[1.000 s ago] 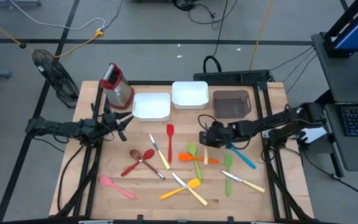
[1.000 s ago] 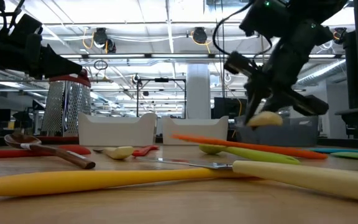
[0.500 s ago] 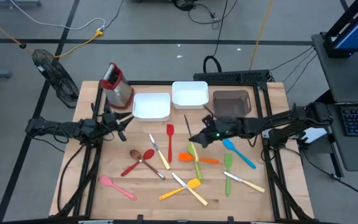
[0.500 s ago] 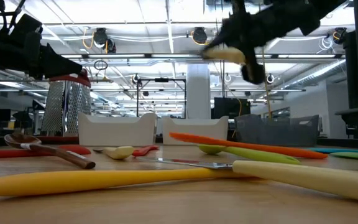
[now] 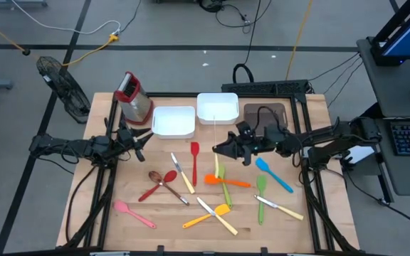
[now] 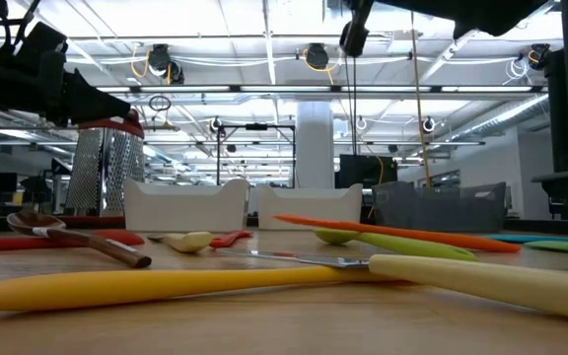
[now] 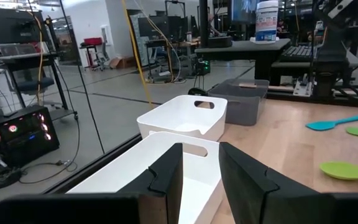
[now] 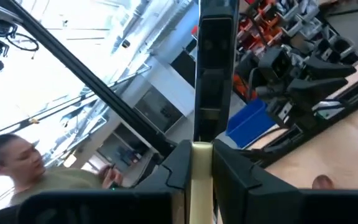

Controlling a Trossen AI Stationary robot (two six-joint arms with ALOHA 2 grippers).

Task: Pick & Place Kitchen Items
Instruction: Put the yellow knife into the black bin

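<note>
Above the table [image 5: 319, 227], right hand [image 5: 218, 149] grips a knife [image 5: 216, 153].

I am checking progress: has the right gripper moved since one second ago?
Yes. The right gripper, shut on a pale-handled knife, lifted off the table and moved toward the white trays.

The table [image 5: 84, 206] is pale wood with a smooth grain. The knife [image 5: 215, 142] has shiny metal and a matt cream handle. The two white trays [image 5: 173, 122] look like smooth plastic. At ten o'clock, the box [image 5: 135, 99] is dull metal.
</note>
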